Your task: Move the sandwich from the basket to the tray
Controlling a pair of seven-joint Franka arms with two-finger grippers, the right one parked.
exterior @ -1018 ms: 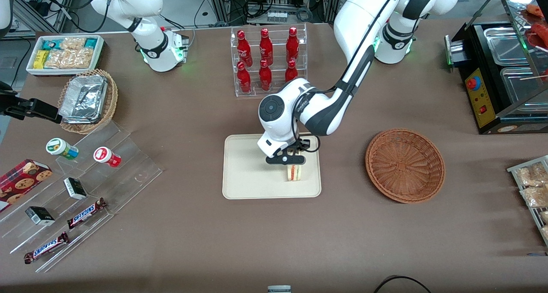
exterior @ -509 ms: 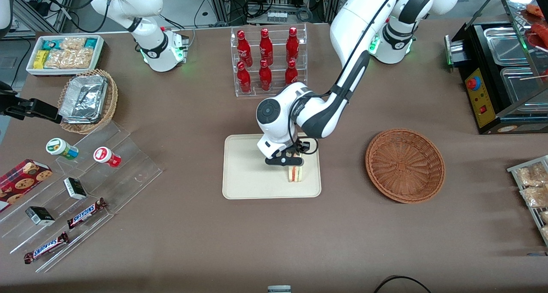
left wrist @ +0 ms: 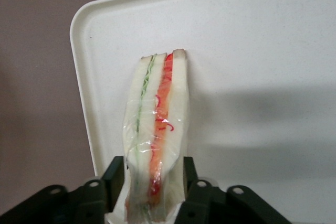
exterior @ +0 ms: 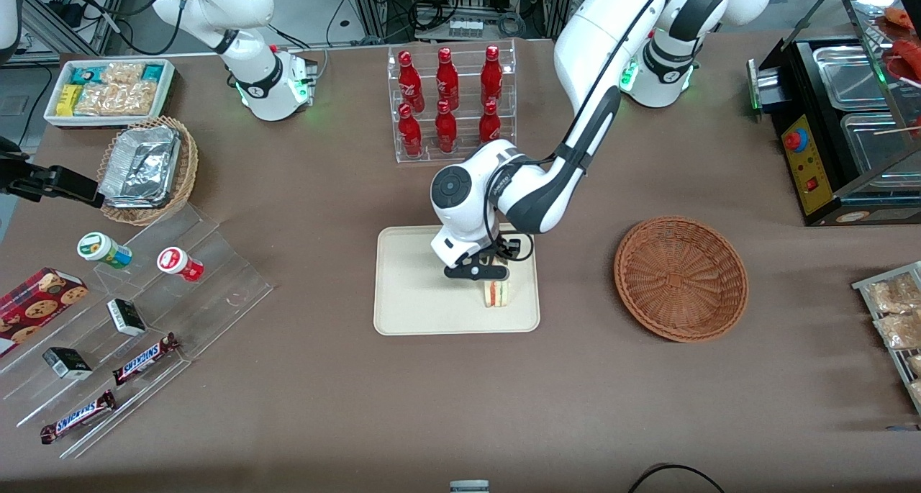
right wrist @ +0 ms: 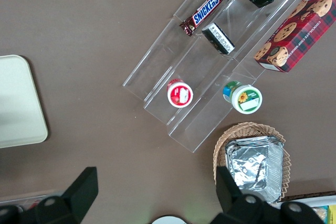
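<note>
The sandwich (exterior: 496, 293) is a wrapped wedge with red and green filling on its cut edge. It stands on edge on the cream-white tray (exterior: 410, 291), near the rim on the working arm's side. My left gripper (exterior: 492, 273) is low over the tray, shut on the sandwich. In the left wrist view the black fingers (left wrist: 116, 174) press both sides of the sandwich (left wrist: 157, 119), which rests on the tray (left wrist: 262, 51). The reddish-brown wicker basket (exterior: 680, 277) sits empty beside the tray, toward the working arm's end.
A clear rack of red bottles (exterior: 450, 104) stands farther from the front camera than the tray. Acrylic steps with snacks (exterior: 144, 299), a pale foil-filled basket (exterior: 147, 169) and a white snack bin (exterior: 108, 90) lie toward the parked arm's end. A black appliance (exterior: 842, 119) stands at the working arm's end.
The left arm's wrist has moved slightly down. The sandwich stays in the gripper at nearly the same spot on the tray.
</note>
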